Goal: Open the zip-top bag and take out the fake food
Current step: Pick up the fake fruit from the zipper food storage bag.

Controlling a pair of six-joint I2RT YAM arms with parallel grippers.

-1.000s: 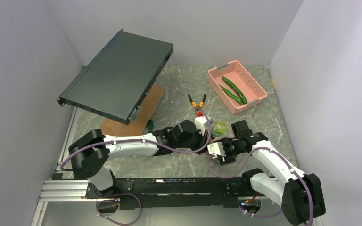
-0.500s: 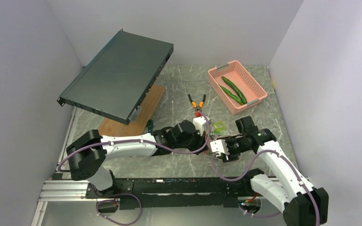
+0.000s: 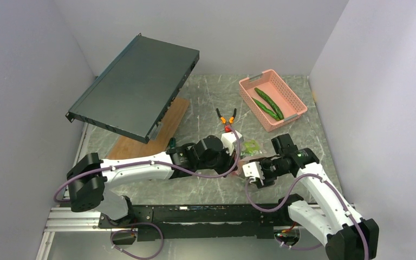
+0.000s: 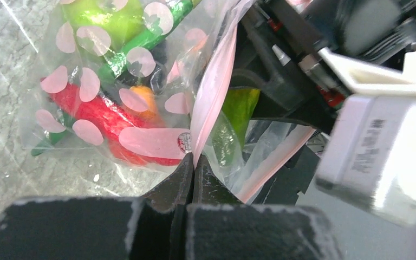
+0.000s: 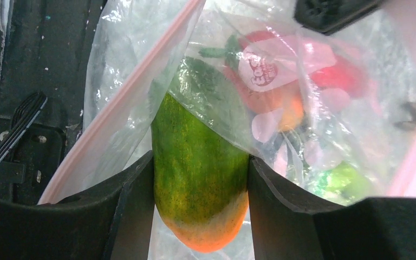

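The zip-top bag is clear with pink spots and lies between both arms at the table's middle. My left gripper is shut on one lip of its pale pink zip strip. At the open mouth, my right gripper is shut on the orange-green mango, half inside the bag. More fake food shows through the plastic: a red piece and a green apple. In the top view the two grippers meet at the bag, left and right.
A pink basket at the back right holds two green cucumbers. Orange-handled pliers lie just beyond the bag. A dark flat panel leans tilted over a wooden board at the left.
The right jaws have narrowed onto the mango. The left gripper has risen a little, and the bag has stayed in about the same place.
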